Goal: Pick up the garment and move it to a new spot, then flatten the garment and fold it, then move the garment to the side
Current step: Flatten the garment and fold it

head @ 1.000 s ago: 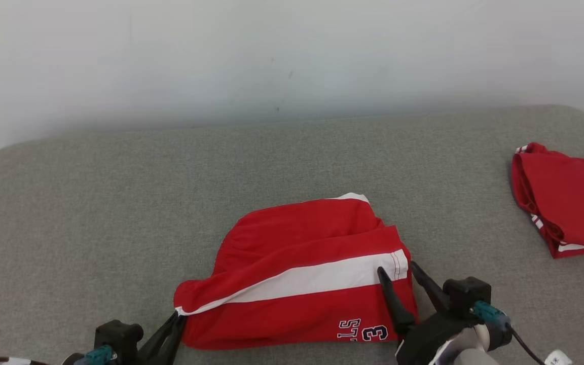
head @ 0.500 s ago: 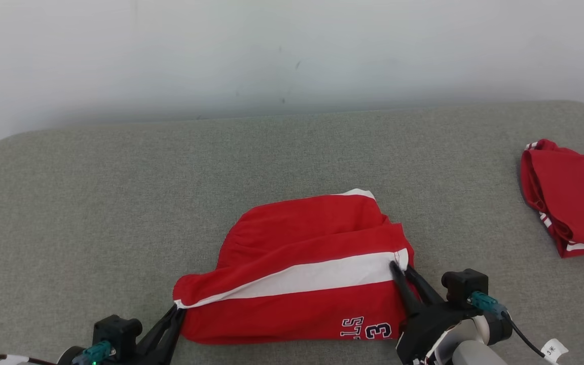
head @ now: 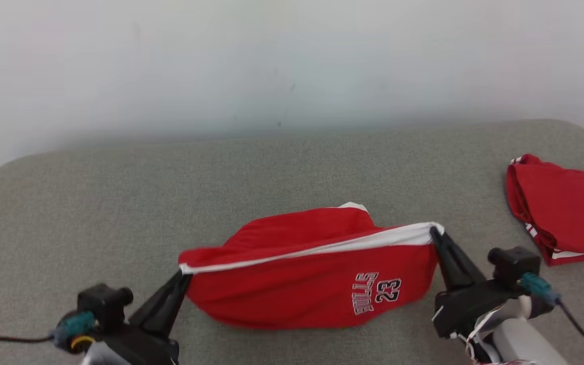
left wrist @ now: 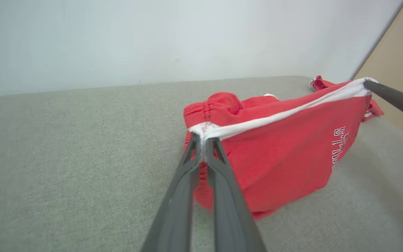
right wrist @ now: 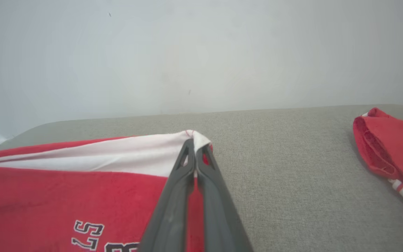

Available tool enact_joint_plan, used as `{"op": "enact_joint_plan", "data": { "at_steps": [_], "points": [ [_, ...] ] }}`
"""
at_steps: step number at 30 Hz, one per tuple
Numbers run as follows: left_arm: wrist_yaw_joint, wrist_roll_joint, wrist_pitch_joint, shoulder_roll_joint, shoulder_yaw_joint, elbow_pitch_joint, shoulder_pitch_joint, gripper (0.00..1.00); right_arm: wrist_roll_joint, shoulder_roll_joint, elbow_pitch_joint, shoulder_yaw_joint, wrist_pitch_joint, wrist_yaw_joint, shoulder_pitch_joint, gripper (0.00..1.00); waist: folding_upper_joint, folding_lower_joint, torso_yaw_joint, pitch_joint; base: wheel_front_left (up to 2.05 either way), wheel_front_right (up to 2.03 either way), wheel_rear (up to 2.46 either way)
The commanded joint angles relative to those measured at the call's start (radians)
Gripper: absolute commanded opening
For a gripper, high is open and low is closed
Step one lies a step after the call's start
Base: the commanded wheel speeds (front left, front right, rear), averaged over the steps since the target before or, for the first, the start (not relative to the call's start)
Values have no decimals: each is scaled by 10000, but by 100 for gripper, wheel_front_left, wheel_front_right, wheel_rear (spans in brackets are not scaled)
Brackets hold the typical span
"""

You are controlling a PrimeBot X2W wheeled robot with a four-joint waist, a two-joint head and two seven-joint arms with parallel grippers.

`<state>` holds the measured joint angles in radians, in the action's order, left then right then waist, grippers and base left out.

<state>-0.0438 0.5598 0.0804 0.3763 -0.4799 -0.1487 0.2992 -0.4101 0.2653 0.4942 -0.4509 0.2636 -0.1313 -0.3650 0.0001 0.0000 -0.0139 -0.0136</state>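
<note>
The garment [head: 312,276] is a pair of red shorts with a white side stripe and a "BULLS 23" print, hanging partly lifted above the grey surface. My left gripper [head: 183,274] is shut on the stripe's left end, seen close up in the left wrist view as the left gripper [left wrist: 204,140] pinching the white hem of the shorts [left wrist: 282,150]. My right gripper [head: 433,234] is shut on the stripe's right end; the right wrist view shows the right gripper [right wrist: 192,144] clamping that white corner of the shorts [right wrist: 65,189]. The stripe is stretched between them.
A second red garment [head: 566,213] lies folded at the right edge of the grey padded surface [head: 94,203], also seen as the second garment [right wrist: 392,150]. A pale wall runs behind. Bare grey fabric lies left of and behind the shorts.
My right gripper shut on the stripe's right end. Both grippers rose, lifting the striped edge so the front panel with the print now hangs down. The head camera shifted too.
</note>
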Motion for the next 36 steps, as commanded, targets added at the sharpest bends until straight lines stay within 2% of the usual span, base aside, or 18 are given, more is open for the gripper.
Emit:
{"op": "enact_joint_plan", "data": {
  "at_steps": [1,11,21,25,31,36],
  "points": [
    [-71,106,-221,232,110,353,291,0,-206,254,-333,107,0,12,-117,0,-1,0,-81,247,0,0,0],
    [-484,611,-1572,817,363,1803,2129,0,-818,1628,-1957,452,-552,12,-1236,0,-1,0,-267,774,0,0,0],
    [-749,1596,-2581,536,187,1695,4274,0,-1435,2371,-2803,660,-1106,12,-2552,0,-1,0,-315,1039,0,0,0],
    [-826,2052,-3143,584,31,1484,5045,0,-1642,2719,-3063,671,-1388,12,-3110,0,-1,0,-335,962,0,0,0],
    [-845,2578,-3466,446,-221,816,6037,0,-1947,2876,-2916,430,-1669,12,-4125,0,-1,0,-356,517,0,0,0],
    [-867,2734,-3254,346,-529,-40,7437,0,-2099,2667,-1963,-328,-1773,12,-5800,0,-1,0,-494,-685,0,0,0]
  ]
}}
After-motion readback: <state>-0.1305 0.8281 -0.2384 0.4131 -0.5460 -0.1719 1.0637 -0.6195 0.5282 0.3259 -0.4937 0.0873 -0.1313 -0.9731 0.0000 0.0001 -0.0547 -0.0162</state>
